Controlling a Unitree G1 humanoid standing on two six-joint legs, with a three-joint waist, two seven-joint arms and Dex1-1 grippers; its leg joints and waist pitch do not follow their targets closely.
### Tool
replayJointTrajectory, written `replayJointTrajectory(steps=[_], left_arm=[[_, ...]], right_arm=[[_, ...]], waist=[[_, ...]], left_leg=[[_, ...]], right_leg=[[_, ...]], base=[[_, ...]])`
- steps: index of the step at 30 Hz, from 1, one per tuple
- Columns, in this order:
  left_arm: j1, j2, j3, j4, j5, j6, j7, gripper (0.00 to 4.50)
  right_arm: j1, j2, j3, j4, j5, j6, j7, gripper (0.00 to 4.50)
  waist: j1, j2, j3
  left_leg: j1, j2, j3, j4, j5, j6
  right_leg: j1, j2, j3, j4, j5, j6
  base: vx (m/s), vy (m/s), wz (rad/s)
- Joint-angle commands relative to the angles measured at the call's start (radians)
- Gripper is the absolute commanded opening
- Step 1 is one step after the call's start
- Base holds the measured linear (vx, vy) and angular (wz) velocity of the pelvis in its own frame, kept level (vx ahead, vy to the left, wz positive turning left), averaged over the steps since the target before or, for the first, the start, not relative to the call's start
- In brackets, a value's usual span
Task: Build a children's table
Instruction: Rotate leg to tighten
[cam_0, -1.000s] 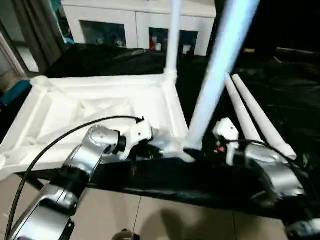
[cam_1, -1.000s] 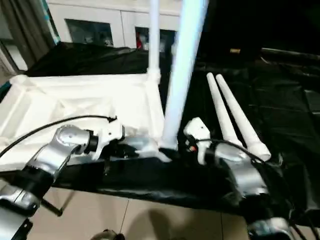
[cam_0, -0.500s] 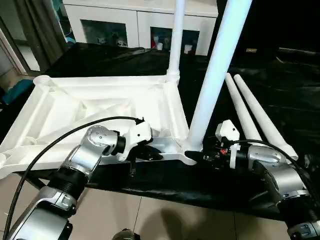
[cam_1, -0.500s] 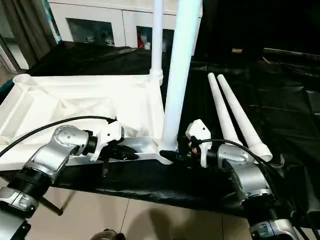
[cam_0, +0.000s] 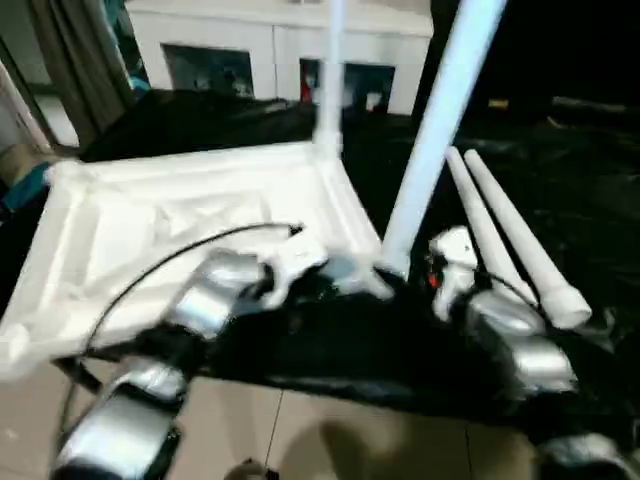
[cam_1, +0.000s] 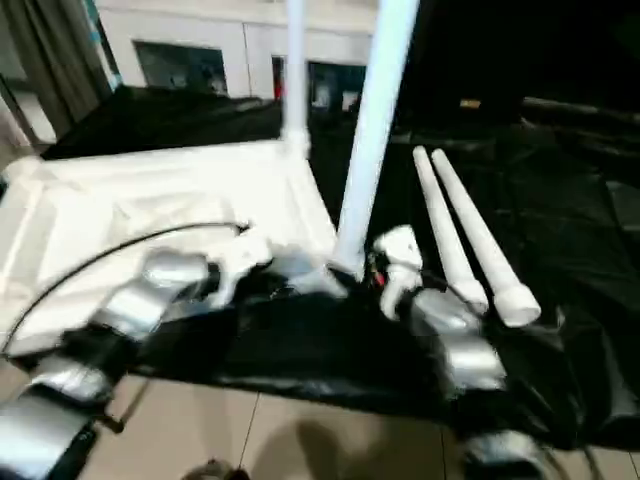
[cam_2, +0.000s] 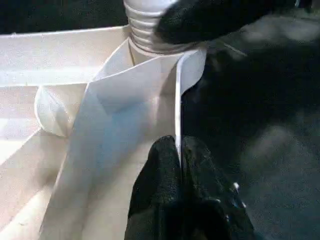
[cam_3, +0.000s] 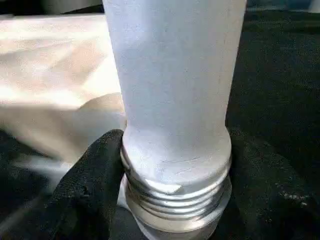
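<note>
The white table top (cam_0: 190, 215) lies upside down on black cloth. One leg (cam_0: 329, 80) stands upright in its far right corner socket. A second leg (cam_0: 438, 130) rises, leaning right, from the near right corner socket (cam_0: 385, 268). My right gripper (cam_3: 175, 200) is shut on this leg's threaded base, with a black finger (cam_3: 87, 185) on each side. My left gripper (cam_2: 179, 150) is shut on the thin edge of the table top's wall (cam_2: 150, 100), beside that socket. Two more legs (cam_0: 505, 240) lie side by side on the cloth to the right.
A white cabinet (cam_0: 270, 50) with glass doors stands behind the work. Black cloth (cam_0: 580, 180) covers the surface, its front edge near my forearms above tiled floor (cam_0: 300, 440). Curtains (cam_0: 60, 70) hang at the far left.
The table top and my arms have shifted. My right fingers have closed in around the leaning leg's base. My left gripper keeps its pinch on the table top's edge.
</note>
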Motion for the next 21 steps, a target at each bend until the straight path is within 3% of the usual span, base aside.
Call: replayJointTrajectory(steps=[1,4,8,10,11,13,15,19,21], left_arm=[[-0.031,-0.035,0.037,0.023,-0.009,-0.001,0.107,0.00],[-0.062,-0.087,0.044,0.077,0.003,0.002,0.195,0.00],[-0.077,-0.118,0.038,0.109,0.014,-0.019,0.211,0.00],[-0.076,-0.120,0.030,0.116,0.016,-0.036,0.192,0.00],[-0.076,-0.120,0.029,0.115,0.016,-0.037,0.190,0.00],[-0.073,-0.115,0.029,0.117,0.010,-0.047,0.174,0.00],[-0.059,-0.095,0.031,0.111,0.002,-0.063,0.142,0.00],[-0.036,-0.066,0.030,0.092,-0.006,-0.094,0.082,0.00],[-0.002,-0.027,0.023,0.049,-0.020,-0.134,0.006,0.00]], right_arm=[[0.004,0.033,-0.041,0.108,0.003,0.018,-0.120,2.74],[-0.044,0.086,-0.053,0.180,-0.023,-0.011,-0.233,2.73],[-0.073,0.122,-0.051,0.196,-0.030,-0.045,-0.236,2.73],[-0.080,0.124,-0.035,0.188,-0.038,-0.084,-0.202,3.43],[-0.080,0.123,-0.032,0.186,-0.039,-0.088,-0.196,3.43],[-0.083,0.117,-0.022,0.184,-0.042,-0.107,-0.176,3.45],[-0.074,0.090,-0.007,0.157,-0.051,-0.118,-0.125,3.83],[-0.048,0.043,0.021,0.101,-0.068,-0.114,-0.047,3.83],[-0.011,-0.010,0.037,0.027,-0.048,-0.083,0.061,3.83]], waist=[[-0.004,-0.005,-0.065],[-0.009,-0.005,-0.065],[-0.007,-0.004,-0.065],[-0.005,-0.006,-0.067],[-0.005,-0.006,-0.067],[-0.006,-0.006,-0.067],[-0.005,-0.010,-0.067],[-0.003,-0.010,-0.067],[0.001,-0.016,-0.067]], left_leg=[[0.031,0.077,-0.045,-0.079,-0.298,-0.019],[0.026,0.074,-0.045,-0.080,-0.297,-0.015],[0.030,0.075,-0.044,-0.080,-0.303,-0.006],[0.026,0.077,-0.044,-0.080,-0.287,0.001],[0.026,0.076,-0.043,-0.080,-0.283,0.005],[0.023,0.076,-0.043,-0.079,-0.276,0.015],[0.023,0.075,-0.042,-0.078,-0.268,0.024],[0.018,0.075,-0.043,-0.078,-0.252,0.036],[0.016,0.078,-0.041,-0.076,-0.233,0.052]], right_leg=[[0.032,-0.095,0.055,-0.095,-0.342,-0.180],[0.034,-0.096,0.054,-0.096,-0.341,-0.181],[0.032,-0.095,0.055,-0.098,-0.328,-0.180],[0.036,-0.096,0.055,-0.093,-0.292,-0.187],[0.037,-0.095,0.055,-0.092,-0.282,-0.189],[0.039,-0.096,0.055,-0.090,-0.269,-0.194],[0.040,-0.096,0.054,-0.092,-0.282,-0.191],[0.042,-0.097,0.053,-0.093,-0.297,-0.183],[0.046,-0.097,0.054,-0.089,-0.278,-0.180]], base=[[0.000,0.000,0.00],[0.000,0.000,0.00],[0.000,0.000,0.00],[0.000,0.000,0.00],[0.000,0.000,0.00],[0.000,0.000,0.00],[0.000,0.000,0.00],[0.000,0.000,0.00],[0.000,0.000,0.00]])
